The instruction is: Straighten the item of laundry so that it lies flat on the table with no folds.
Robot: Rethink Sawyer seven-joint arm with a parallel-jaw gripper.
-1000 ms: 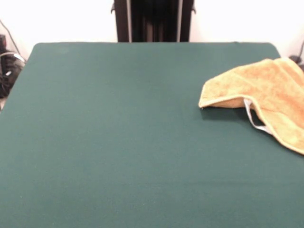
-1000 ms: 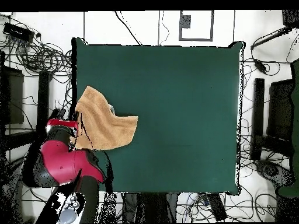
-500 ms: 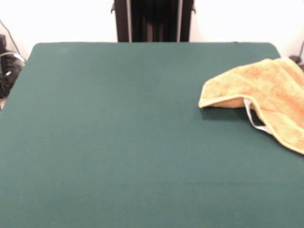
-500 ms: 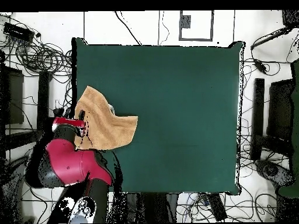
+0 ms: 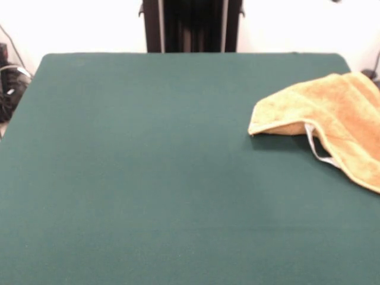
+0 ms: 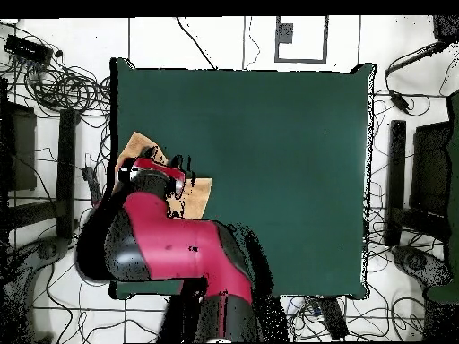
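At table (image 5: pixel 148 178) edge, golden-orange towel (image 5: pixel 323 122) lies rumpled w/ corner folded over, pale tag showing; arm (image 6: pixel 166 246) above it, gripper state can't tell.

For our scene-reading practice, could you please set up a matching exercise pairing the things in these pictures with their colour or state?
Things:
1. towel
2. table
3. robot arm
4. pedestal

Descriptions:
A. dark green, flat
B. red and black, over the towel in the overhead view
C. golden-orange, folded, at the table's edge
D. dark, behind the table's far side in the front view

Pairs: 1-C, 2-A, 3-B, 4-D
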